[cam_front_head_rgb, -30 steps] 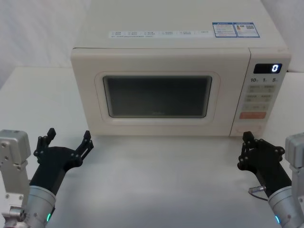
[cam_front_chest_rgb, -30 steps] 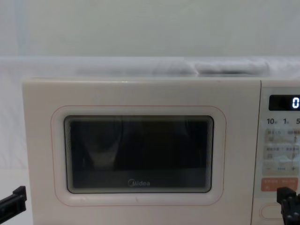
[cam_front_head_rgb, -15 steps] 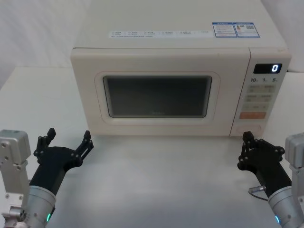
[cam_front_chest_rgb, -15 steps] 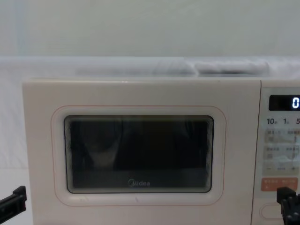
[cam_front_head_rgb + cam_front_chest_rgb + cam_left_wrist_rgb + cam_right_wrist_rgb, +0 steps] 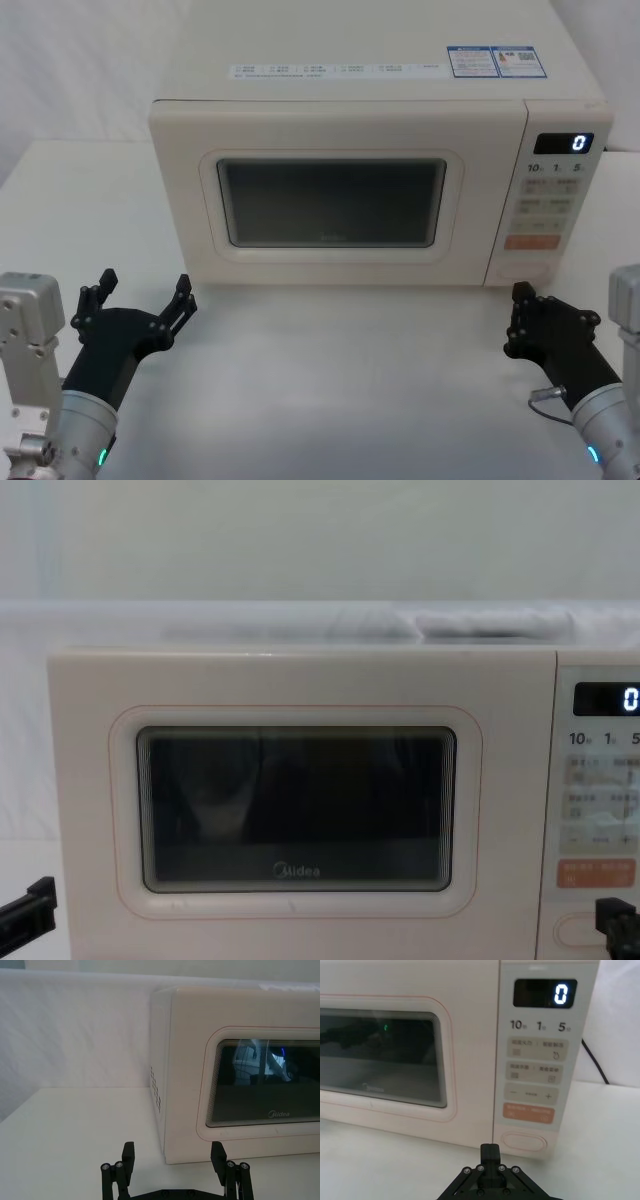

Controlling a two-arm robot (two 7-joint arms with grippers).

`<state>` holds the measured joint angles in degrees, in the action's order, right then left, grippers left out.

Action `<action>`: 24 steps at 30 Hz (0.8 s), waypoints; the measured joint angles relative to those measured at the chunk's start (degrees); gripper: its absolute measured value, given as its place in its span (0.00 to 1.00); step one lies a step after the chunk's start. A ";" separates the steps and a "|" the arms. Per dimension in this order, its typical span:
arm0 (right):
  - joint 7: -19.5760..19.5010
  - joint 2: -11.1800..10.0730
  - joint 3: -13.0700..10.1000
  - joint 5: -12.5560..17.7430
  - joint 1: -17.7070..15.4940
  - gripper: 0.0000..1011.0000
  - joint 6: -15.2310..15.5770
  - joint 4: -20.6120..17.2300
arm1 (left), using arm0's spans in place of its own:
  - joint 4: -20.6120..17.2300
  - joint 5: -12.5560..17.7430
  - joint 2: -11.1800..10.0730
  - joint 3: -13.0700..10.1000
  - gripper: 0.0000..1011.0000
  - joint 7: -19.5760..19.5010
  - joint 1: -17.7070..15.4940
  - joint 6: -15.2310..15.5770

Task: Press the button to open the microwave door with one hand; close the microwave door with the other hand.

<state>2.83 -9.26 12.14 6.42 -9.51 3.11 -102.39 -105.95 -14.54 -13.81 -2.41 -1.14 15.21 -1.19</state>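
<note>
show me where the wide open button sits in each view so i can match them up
Head view: the button is at the bottom of the control panel, under the orange key.
Left wrist view: not in it.
Right wrist view: low centre-right, just above the right gripper.
Chest view: bottom right corner, partly covered by the right gripper.
Shared landmark: the orange key directly above it.

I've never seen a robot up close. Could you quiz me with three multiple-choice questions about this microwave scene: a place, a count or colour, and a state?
1. Where is the wide pill-shaped cream button?
A. bottom of the control panel
B. on the door
C. on top

2. What does the lit display read?
A. 5
B. 0
C. 10

3. The large cream-white microwave door is:
A. wide open
B. ajar
C. shut

Answers: A, it sits under the orange rectangular key; B, one glowing zero; C, flush with the front, while the open left end effector and shut right end effector wait before it.
</note>
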 joint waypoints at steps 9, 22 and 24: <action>2.32 0.19 -2.99 1.41 1.39 0.00 7.13 -0.85 | 0.00 0.00 0.00 0.00 0.99 0.00 0.00 0.00; 4.26 1.13 -4.43 2.54 6.68 0.00 9.32 6.10 | 0.00 0.00 0.00 0.00 0.99 0.00 0.00 0.00; 4.42 1.32 -4.44 2.61 7.52 0.00 9.11 7.59 | 0.00 0.00 0.00 0.00 0.99 0.00 0.00 0.00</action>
<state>7.24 -7.94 7.70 9.03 -1.99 12.22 -94.81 -105.95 -14.54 -13.81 -2.41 -1.14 15.21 -1.19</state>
